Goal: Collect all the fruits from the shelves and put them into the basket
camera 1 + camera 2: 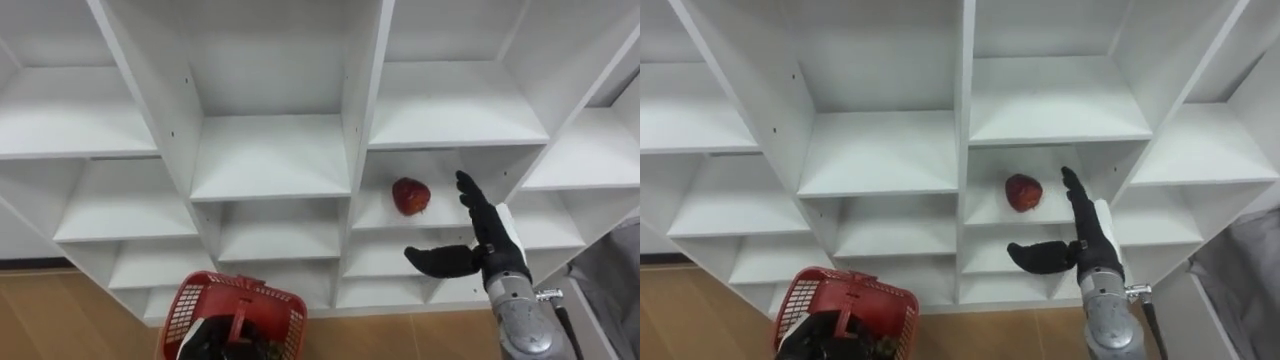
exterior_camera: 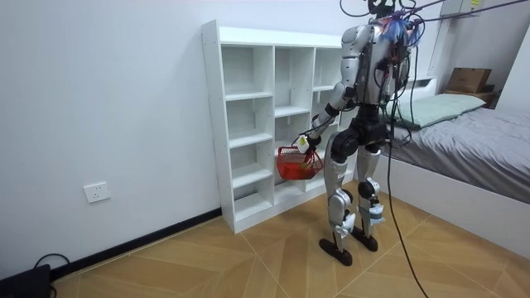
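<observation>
R hand [image 1: 492, 245] raised fwd — fingers straight, thumb splayed; L hand [image 1: 210, 342] low, arm bent

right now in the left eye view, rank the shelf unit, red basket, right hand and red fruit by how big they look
1. shelf unit
2. red basket and right hand: about alike, and the basket is cut off by the bottom edge, so no ranking
3. red fruit

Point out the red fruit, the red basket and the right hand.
red fruit [image 1: 410, 196]: left eye view, middle of its front.
red basket [image 1: 182, 312]: left eye view, its left mesh wall.
right hand [image 1: 487, 245]: left eye view, back of the hand.
</observation>
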Controlling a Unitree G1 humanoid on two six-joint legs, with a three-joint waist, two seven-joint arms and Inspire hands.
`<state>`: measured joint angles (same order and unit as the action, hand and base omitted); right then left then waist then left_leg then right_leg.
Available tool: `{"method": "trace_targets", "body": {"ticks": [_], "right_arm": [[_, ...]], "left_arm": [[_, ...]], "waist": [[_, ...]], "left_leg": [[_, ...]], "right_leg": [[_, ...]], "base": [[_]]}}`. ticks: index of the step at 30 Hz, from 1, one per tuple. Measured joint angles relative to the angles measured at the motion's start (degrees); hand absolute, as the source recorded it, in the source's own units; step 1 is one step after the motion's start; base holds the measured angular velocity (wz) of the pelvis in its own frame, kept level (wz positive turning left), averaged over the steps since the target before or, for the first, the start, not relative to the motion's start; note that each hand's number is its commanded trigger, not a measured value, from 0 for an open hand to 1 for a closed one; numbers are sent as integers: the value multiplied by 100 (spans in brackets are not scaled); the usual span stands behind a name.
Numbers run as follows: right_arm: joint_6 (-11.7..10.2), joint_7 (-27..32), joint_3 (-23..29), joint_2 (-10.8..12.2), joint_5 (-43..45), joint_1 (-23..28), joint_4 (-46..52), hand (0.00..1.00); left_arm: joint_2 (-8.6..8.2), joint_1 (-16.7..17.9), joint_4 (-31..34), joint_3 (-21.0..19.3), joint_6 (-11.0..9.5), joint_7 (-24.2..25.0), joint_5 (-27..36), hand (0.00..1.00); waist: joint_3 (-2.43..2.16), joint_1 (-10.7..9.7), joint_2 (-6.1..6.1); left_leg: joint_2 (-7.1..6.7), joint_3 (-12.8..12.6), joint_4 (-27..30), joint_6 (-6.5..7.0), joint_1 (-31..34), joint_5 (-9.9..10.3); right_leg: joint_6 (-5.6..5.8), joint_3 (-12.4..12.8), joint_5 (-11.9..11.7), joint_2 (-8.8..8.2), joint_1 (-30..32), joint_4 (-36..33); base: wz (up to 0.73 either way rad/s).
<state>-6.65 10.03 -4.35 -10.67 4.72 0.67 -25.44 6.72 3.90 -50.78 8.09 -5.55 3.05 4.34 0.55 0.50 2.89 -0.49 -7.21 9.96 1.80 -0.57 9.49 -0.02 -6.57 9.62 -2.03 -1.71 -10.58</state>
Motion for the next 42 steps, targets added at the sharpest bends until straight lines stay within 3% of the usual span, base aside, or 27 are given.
{"method": "trace_targets", "body": {"ticks": [7,11,16,21,23,26,29,31,32,42], "right_arm": [[-37,234,107,-158,25,-1255,-1210,0],[-93,287,107,-270,-102,-1693,-1811,0],[-89,371,127,-321,-123,-1824,-2235,0],[-81,371,90,-452,-391,-2232,-2392,0],[-109,437,94,-591,-440,-2418,-2677,0],[-108,527,93,-616,-440,-2545,-2881,0],[-107,607,91,-616,-454,-2566,-2983,0],[-105,621,91,-616,-461,-2573,-3005,0],[-105,639,91,-616,-461,-2588,-3006,0],[-102,811,15,-618,-500,-2688,-3091,0]], "left_arm": [[118,-163,-100,-4,22,156,-268,100],[122,-341,-327,5,31,246,-277,100],[217,-392,-316,-9,83,279,-262,100],[300,-443,-122,70,98,289,-13,100],[302,-459,53,113,82,374,-14,100],[317,-490,60,143,63,429,-10,100],[325,-583,35,277,64,504,31,100],[325,-591,-5,306,65,545,47,100],[328,-592,-37,325,69,549,47,100],[341,-613,-88,558,110,614,55,100]], "waist": [[65,11,131],[69,112,149],[65,149,178],[73,213,194],[86,316,213],[103,402,225],[158,471,232],[170,484,226],[205,486,205],[212,576,197]], "left_leg": [[13,172,240,-1,480,-1],[25,284,370,6,810,-5],[10,434,494,14,1106,-11],[17,423,598,33,1457,-30],[8,415,620,41,1514,-35],[8,423,670,41,1593,-35],[8,423,687,53,1655,-42],[4,424,701,62,1716,-47],[1,430,726,64,1745,-49],[-25,435,800,95,2105,-94]], "right_leg": [[-10,-188,3,-10,360,-134],[-27,-315,9,-44,618,-218],[-30,-491,6,-83,806,-228],[-30,-474,6,-97,1197,-417],[-30,-473,7,-106,1249,-435],[-28,-485,8,-113,1313,-484],[-30,-496,13,-128,1394,-555],[-31,-495,13,-131,1460,-583],[-29,-501,14,-138,1487,-618],[-33,-527,18,-185,1860,-741]], "base": [[13],[14],[16],[1],[0],[0],[0],[0],[0],[2]]}}
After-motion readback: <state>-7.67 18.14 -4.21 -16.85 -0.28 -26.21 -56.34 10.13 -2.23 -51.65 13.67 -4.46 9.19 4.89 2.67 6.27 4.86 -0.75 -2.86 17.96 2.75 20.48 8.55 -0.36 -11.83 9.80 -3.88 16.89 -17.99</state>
